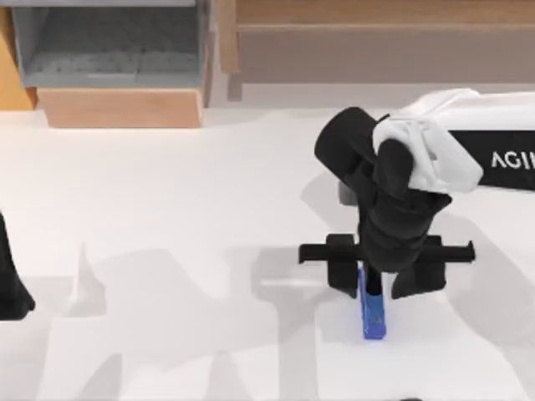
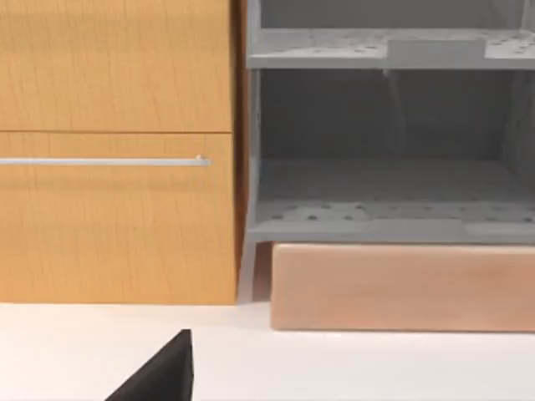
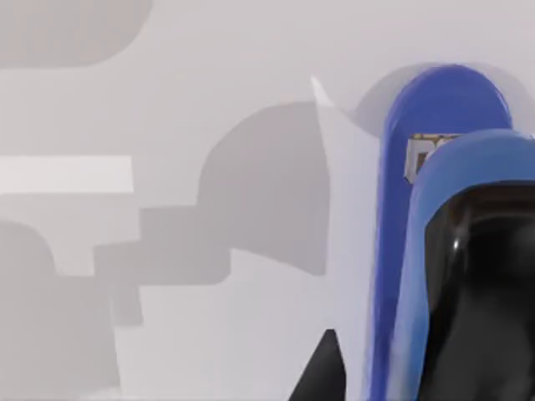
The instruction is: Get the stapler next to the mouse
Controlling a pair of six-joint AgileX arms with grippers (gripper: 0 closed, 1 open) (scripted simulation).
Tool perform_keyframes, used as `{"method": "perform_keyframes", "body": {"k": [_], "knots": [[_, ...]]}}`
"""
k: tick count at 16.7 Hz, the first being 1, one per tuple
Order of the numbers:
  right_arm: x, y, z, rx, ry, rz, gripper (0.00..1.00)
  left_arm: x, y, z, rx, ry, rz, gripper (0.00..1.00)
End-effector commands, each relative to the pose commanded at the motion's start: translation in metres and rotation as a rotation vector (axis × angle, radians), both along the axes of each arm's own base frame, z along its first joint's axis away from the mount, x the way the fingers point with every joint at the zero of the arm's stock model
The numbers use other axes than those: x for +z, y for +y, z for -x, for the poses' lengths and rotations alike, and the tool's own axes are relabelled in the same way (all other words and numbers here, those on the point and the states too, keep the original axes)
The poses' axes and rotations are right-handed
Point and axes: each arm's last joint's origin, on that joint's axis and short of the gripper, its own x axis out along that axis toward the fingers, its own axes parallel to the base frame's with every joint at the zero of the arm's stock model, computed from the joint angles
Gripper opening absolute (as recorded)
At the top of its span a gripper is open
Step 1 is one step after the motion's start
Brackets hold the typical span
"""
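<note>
Right gripper (image 1: 372,288) is hanging over the blue stapler (image 1: 373,316), fingers straddling its far part; clamping is unclear. Left arm (image 1: 10,280) is sitting parked at the table's (image 1: 167,192) left edge.

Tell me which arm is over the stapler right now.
The right gripper, reaching in from the table's right, sits directly over the blue stapler. The left gripper is parked at the left edge.

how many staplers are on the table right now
1. The blue stapler lies on the white table, right of centre in the top view, under the right end effector. More could be hidden beneath that arm.
</note>
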Motion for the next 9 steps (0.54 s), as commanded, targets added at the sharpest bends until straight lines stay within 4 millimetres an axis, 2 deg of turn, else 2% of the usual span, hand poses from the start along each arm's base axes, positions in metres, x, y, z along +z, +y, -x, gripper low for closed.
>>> {"method": "perform_keyframes", "body": {"k": [3,9], "knots": [[0.0,0.0,0.0,0.0,0.0,0.0,0.98,0.0,0.0,0.0,0.0,0.0,0.0,1.0],[0.0,0.0,0.0,0.0,0.0,0.0,1.0,0.0,0.0,0.0,0.0,0.0,0.0,1.0]]}}
